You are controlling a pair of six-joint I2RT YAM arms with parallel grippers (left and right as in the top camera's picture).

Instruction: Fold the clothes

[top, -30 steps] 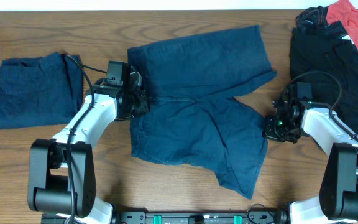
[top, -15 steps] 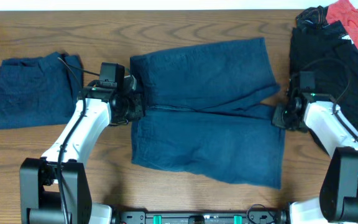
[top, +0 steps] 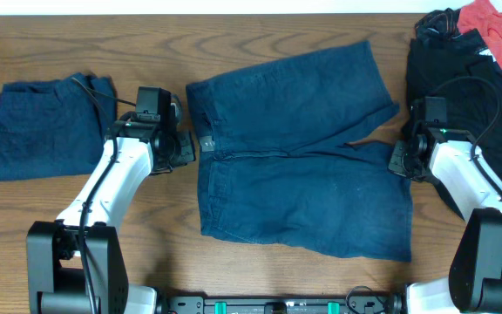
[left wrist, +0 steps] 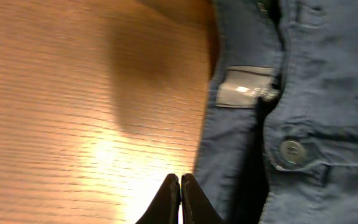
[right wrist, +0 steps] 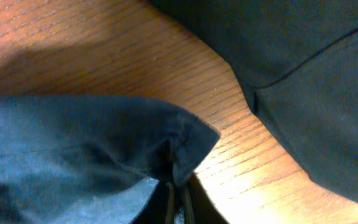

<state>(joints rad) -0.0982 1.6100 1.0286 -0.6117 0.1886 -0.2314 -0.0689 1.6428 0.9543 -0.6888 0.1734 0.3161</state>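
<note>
The dark navy shorts (top: 303, 166) lie spread flat at the table's middle, with the waistband to the left and the legs to the right. In the left wrist view the waistband (left wrist: 303, 93) shows its pale label (left wrist: 247, 87) and button (left wrist: 292, 150). My left gripper (top: 186, 146) is shut, its tips (left wrist: 180, 179) above the wood just beside the waistband's edge, with no cloth seen between them. My right gripper (top: 399, 161) is shut on a corner of the shorts' leg hem (right wrist: 185, 149). A second navy garment (top: 46, 126) lies folded at the far left.
A black garment (top: 464, 96) lies heaped at the right edge, close behind my right arm; it also shows in the right wrist view (right wrist: 303, 74). A red cloth (top: 499, 30) lies at the back right corner. Bare wood (top: 146, 253) shows in front of the shorts.
The near leg was pulled out to the right and the shorts now lie flat. The whole garment shifted right, so the waistband sits just right of my left jaws. My right gripper moved right.
</note>
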